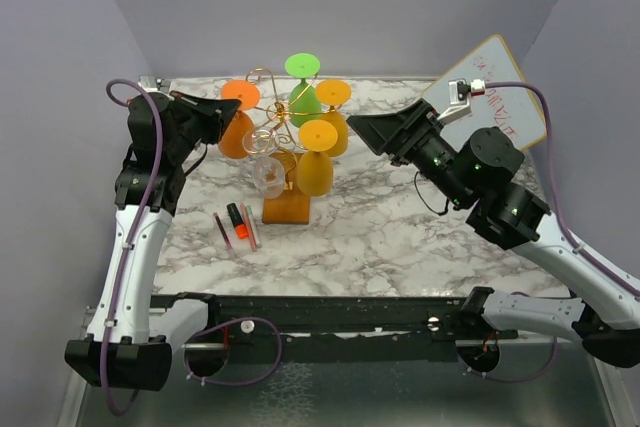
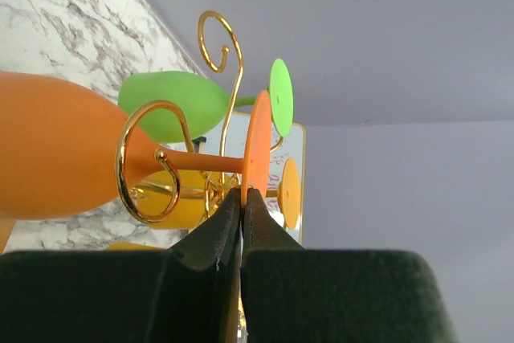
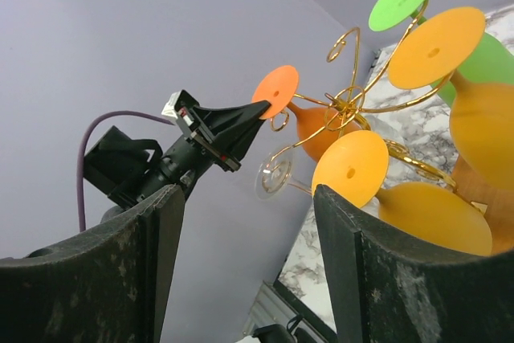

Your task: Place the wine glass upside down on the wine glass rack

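The wine glass rack (image 1: 275,107) is gold wire with curled arms on an orange-brown wooden base (image 1: 286,209). An orange wine glass (image 1: 236,135) hangs upside down at its left side. Its stem lies in a gold curl (image 2: 148,162). My left gripper (image 2: 242,194) is shut on the edge of that glass's flat foot (image 2: 257,150). My right gripper (image 3: 247,194) stands open and empty to the right of the rack, level with the glass feet. A green glass (image 1: 303,97), two yellow-orange glasses (image 1: 316,162) and a clear glass (image 1: 267,172) also hang on the rack.
Several markers (image 1: 238,225) lie on the marble table left of the wooden base. A whiteboard (image 1: 495,97) leans at the back right behind the right arm. A black rail (image 1: 330,312) runs along the near edge.
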